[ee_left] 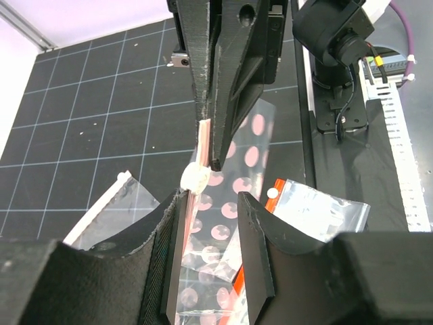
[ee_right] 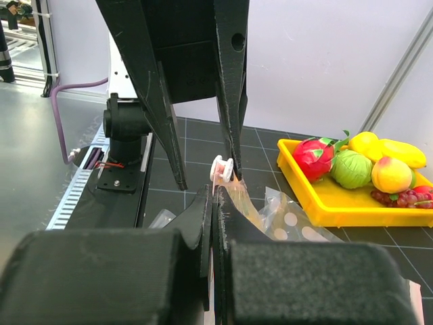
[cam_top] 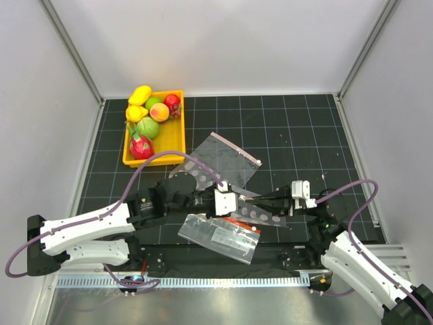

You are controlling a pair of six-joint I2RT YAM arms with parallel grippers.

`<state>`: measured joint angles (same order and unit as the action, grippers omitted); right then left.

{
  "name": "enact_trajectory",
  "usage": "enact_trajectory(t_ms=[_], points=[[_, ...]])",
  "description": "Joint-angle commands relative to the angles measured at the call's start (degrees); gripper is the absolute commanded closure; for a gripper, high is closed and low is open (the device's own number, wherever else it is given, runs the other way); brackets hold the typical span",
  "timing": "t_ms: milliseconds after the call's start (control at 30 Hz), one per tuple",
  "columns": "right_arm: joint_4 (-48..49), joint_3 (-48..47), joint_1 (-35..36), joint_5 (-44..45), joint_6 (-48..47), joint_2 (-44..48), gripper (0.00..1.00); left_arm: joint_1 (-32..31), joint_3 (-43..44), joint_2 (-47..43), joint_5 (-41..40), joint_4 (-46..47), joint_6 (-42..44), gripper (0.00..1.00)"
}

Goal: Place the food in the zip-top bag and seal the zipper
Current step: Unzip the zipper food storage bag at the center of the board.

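The food (cam_top: 147, 128) lies in a yellow tray (cam_top: 177, 139) at the far left, also in the right wrist view (ee_right: 352, 168): yellow pieces, green apple, bigger green fruit, peach. The zip-top bag (cam_top: 226, 161) lies flat mid-table, its pink-red zipper (cam_top: 237, 147) on the far edge; nobody holds it. My right gripper (ee_right: 215, 203) is shut on the pink-edged rim of a clear dotted sheet (cam_top: 264, 215), lifted between the arms. My left gripper (ee_left: 211, 223) is open, jaws astride that rim beside its white slider (ee_left: 196, 179).
A clear bag with a bold red band and dark printing (cam_top: 220, 237) lies near the front edge under the left gripper. A red dragon fruit (cam_top: 141, 146) and red grapes (cam_top: 173, 103) share the tray. A corner of the flat bag (ee_left: 115, 203) shows left of my left fingers.
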<state>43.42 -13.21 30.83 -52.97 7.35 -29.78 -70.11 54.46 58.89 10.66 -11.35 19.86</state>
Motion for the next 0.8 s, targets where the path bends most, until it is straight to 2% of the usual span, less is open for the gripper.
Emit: enact_trajectory(t_ms=[0,233,467,767], points=[[-0.17,-2.17,0.55,-0.47,-1.64,-0.19,0.99,-0.03,0.12,-1.41,-0.98,4.94,-0.43,0.60],[-0.79,-2.34,0.81,-0.47,-2.17,-0.37,0.99,0.06,-0.84,-3.26,-1.43,5.20,0.01,0.46],[-0.97,-2.43,1.08,-0.73,-2.34,-0.28,0.99,-0.03,-0.32,-1.60,-1.34,5.20,0.18,0.48],[-1.06,-2.43,1.60,-1.08,-2.70,-0.36,0.99,-0.03,1.18,0.34,-1.69,4.06,0.18,0.59]])
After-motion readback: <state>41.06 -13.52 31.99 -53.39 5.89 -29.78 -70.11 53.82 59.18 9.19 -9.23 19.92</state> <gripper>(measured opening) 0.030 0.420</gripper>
